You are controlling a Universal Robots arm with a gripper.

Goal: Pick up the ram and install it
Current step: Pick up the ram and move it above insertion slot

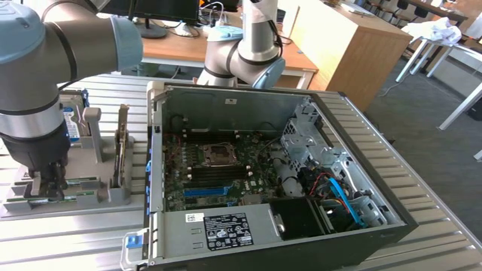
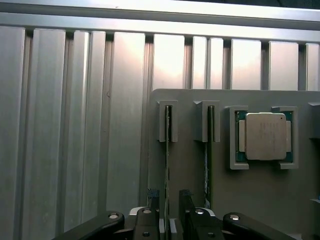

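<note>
At the exterior view's left, you had the gripper (image 1: 44,183) down over the grey holder (image 1: 113,195), at the picking stage. The ram (image 2: 166,150) stood on edge in its slot. The fingers (image 2: 186,200) straddled it, one at each face, released and not yet pinching, so nothing was held.

To my eye, the grasp called for the jaws to close square on the board's flat faces, because the stick is thin and the slot posts hug its far end. The second stick (image 2: 206,155) stood just beside it in the neighbouring slot, which left the finger on that side little room. The other finger had only the holder's edge and the bare slatted table (image 2: 75,125) beyond it. The processor (image 2: 265,136) lay further along the holder, apart from both sticks.

Moving right in the exterior view, the open computer case (image 1: 154,169) stood just beside the holder, its wall rising higher. Inside it, the motherboard (image 1: 218,169) lay open from above, with cables (image 1: 339,192) crowding the far side.
</note>
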